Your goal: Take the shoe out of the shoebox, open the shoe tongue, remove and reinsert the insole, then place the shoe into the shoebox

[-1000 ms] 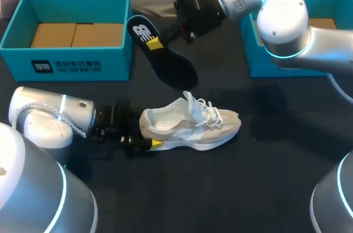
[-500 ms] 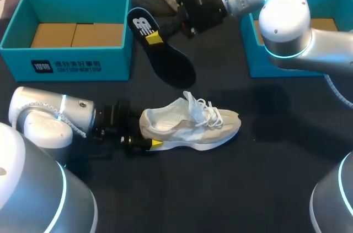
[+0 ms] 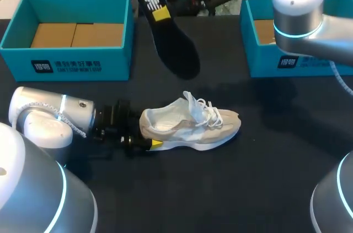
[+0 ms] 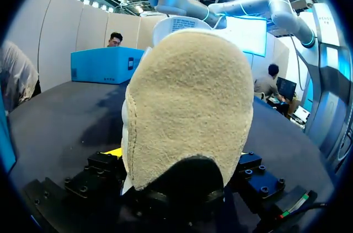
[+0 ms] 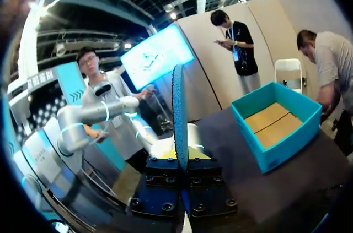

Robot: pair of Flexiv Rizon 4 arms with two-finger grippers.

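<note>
Removal is judged done: the insole [image 3: 179, 57], clamped by the right gripper [image 3: 161, 14], is held above the sneaker [image 3: 190, 125], whose heel is pinched by the left gripper [image 3: 146, 143]; toe-first reinsertion is called for.

Black table [image 3: 248, 189]: shoe [image 3: 190, 125] upright on its sole mid-table, toe right. Teal left box [image 3: 110, 59] back left, right box [image 3: 262, 59] back right.

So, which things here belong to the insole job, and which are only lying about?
Job:
shoe, heel in left gripper
insole, held up by right gripper
left teal box or right teal box as the shoe's box; cannot tell which

Lying about:
the other teal box
</note>
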